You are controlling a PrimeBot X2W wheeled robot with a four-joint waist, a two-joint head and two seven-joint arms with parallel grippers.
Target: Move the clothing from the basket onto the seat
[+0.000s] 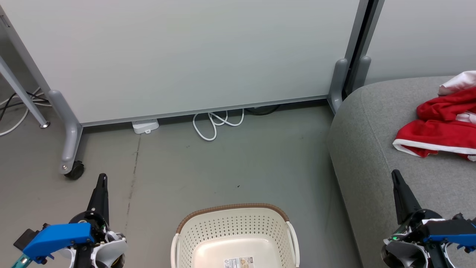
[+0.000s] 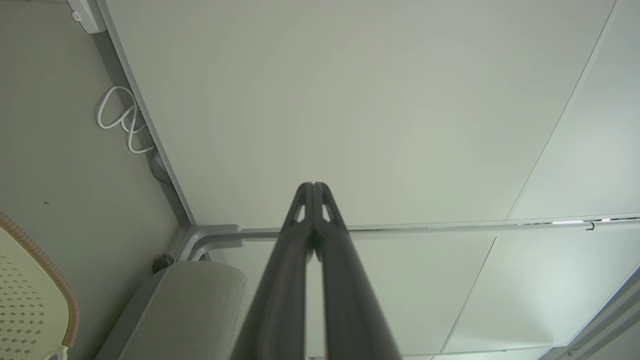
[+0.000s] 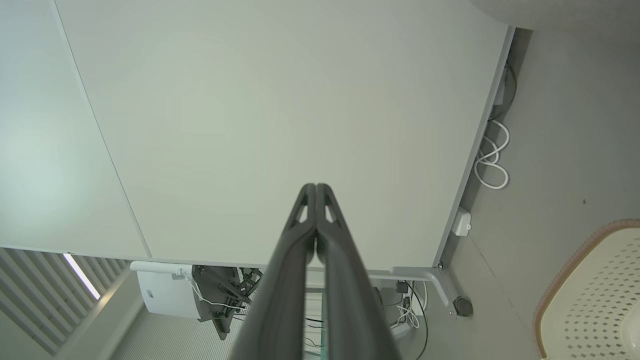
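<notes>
Bottom edge of the head view first: the cream-white perforated plastic basket (image 1: 230, 225) with its brown woven-look rim sits on the grey floor (image 1: 223, 171), a printed label (image 1: 241, 262) showing on its pale bottom; an arm on either side of it. The left gripper (image 1: 102, 177) is at lower left, long dark fingers pressed together and pointing up the view over the floor; the left wrist view agrees, tips meeting with nothing between them. The right gripper (image 1: 395, 173) is at lower right, fingers likewise closed on nothing, showing against the front part of the large grey woven-fabric sofa seat (image 1: 368, 149); the right wrist view has those tips touching too, with the basket's rim in its lower right corner.

Now the soft red fabric clothing (image 1: 440, 128) with white stripe trim: it lies bunched on the seat at the right edge, further back than the right gripper and a little to its right, clearly apart from the fingertips; it is well apart from the left gripper, with basket and floor between. Whether that heap is one garment or two I cannot tell; it runs off the edge.

Beyond, a looped white cable (image 1: 214, 124) and a small white box (image 1: 145, 126) lie at the foot of a pale partition panel (image 1: 186, 56), a black caster (image 1: 76, 171) at its left.
</notes>
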